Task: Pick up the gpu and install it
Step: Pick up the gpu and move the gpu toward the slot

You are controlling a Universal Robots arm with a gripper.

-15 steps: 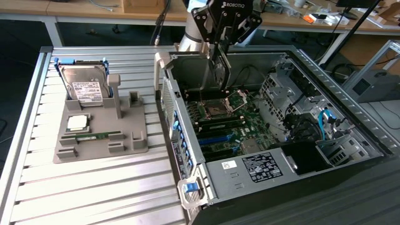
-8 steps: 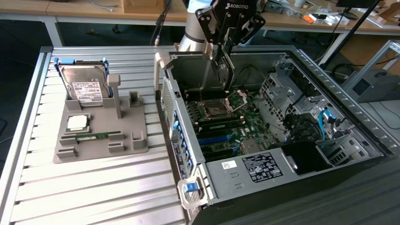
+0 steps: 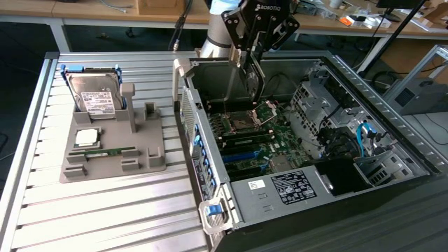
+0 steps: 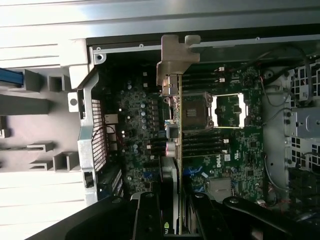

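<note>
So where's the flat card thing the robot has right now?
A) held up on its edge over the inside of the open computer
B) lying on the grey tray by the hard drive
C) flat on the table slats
A: the gripper grips the gpu upright, and it hangs above the motherboard inside the open computer case.

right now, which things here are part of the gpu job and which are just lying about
Part of the job:
- gripper, closed on the gpu, which hangs upright over the open computer case
- motherboard inside the case

Just lying about:
- hard drive
- processor
- ram stick
All three sit on the grey holder beside the case.
</note>
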